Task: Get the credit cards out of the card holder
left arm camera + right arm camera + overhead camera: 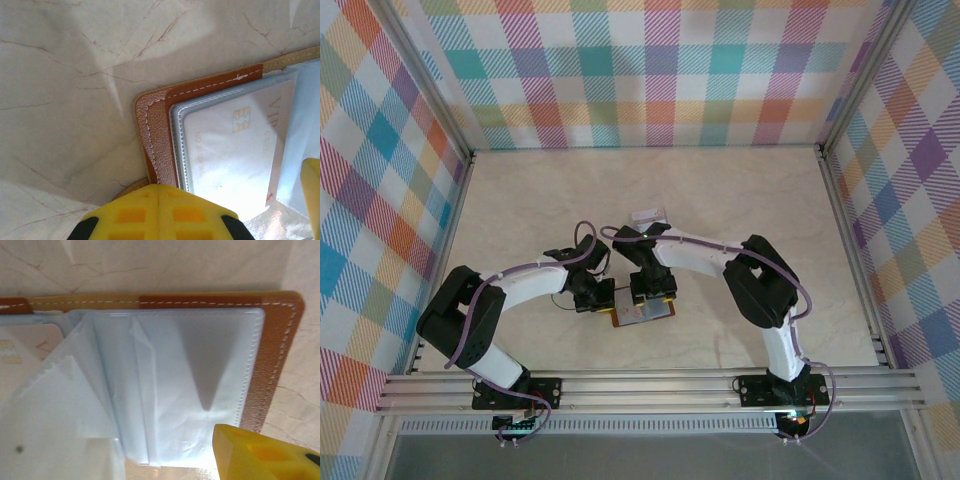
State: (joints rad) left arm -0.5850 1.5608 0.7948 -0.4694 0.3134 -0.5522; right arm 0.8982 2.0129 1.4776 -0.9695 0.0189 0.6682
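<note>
The card holder (642, 312) lies open on the table (740, 200), near the arms. The left jaws are closed on its left edge. The right jaws are partly open. The pale credit card (235, 150) sits sleeved — a tug might drag the whole holder.

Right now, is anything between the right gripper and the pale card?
Yes. The pale card sits inside a clear sleeve of the card holder; loose sleeves overlap its edge toward the right gripper.

Brown card holder (156, 131), whitish-lilac credit card (230, 160), beige marbled table (65, 100).
</note>
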